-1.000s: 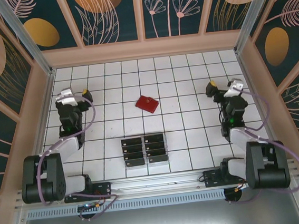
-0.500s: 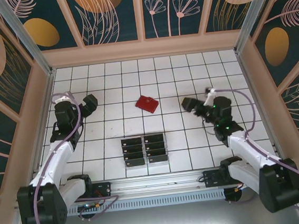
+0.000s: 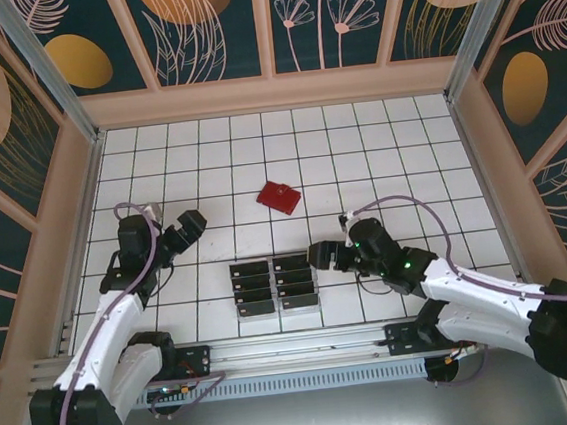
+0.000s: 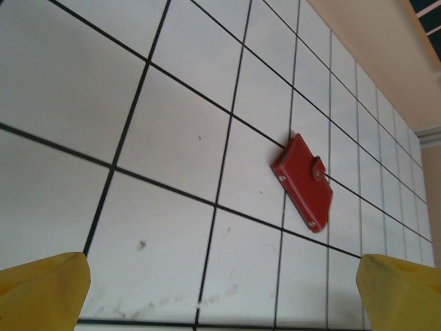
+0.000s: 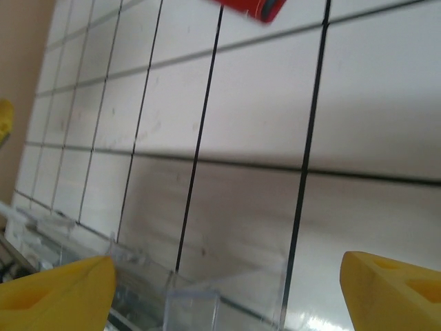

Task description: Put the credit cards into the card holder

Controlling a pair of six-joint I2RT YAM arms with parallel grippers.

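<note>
The clear plastic slotted rack (image 3: 280, 318) holds the thin black credit cards (image 3: 273, 279) in two columns. The flat red card holder (image 3: 279, 197) lies closed farther back on the white tiles, well apart; the left wrist view resolves its snap tab. The left gripper (image 3: 189, 227) and right gripper (image 3: 320, 255) both gape empty, the right just beside the rack.

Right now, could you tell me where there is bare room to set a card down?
Free tiles lie between the red wallet and the rack of cards, and along the far wall. Crowded: beside the rack, at the right gripper.
</note>
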